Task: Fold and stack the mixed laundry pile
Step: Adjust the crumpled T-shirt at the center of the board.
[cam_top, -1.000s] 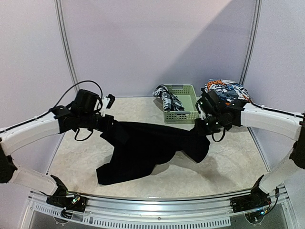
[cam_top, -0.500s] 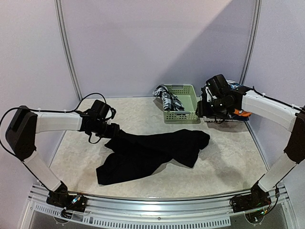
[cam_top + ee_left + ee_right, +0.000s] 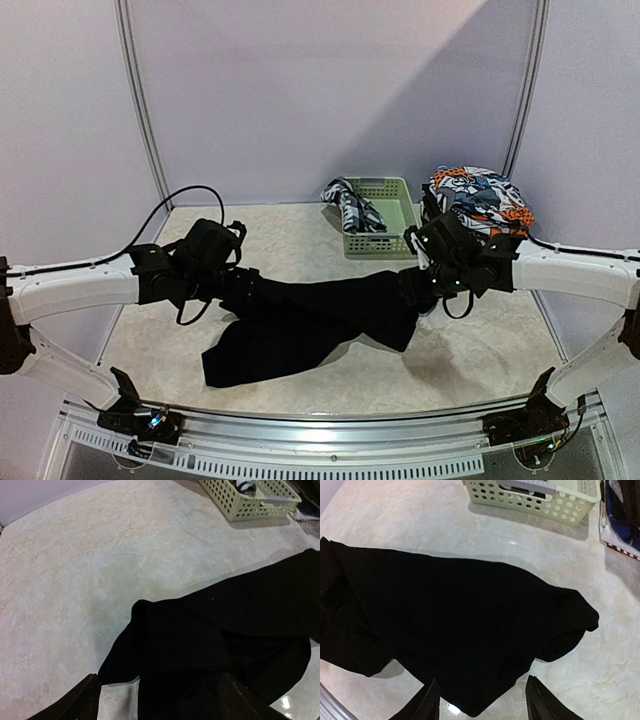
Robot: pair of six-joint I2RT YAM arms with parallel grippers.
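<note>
One black cloth (image 3: 310,325) is lying rumpled mid-table, with the left gripper (image 3: 159,690) and right gripper (image 3: 482,680) hovering over its two ends, both open and grasping nothing. One checked shirt (image 3: 350,205) is hanging over the single green basket (image 3: 380,243), and one printed heap (image 3: 480,195) is sitting at far right.

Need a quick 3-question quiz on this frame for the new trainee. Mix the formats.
1. True or false: the black cloth lies inside the basket.
2. What hangs over the basket's edge? A) checked shirt B) black cloth C) nothing
3. Fill in: the left gripper and right gripper both stand ___ above the black cloth.

Key
1. False: it lies spread on the table.
2. A
3. open
</note>
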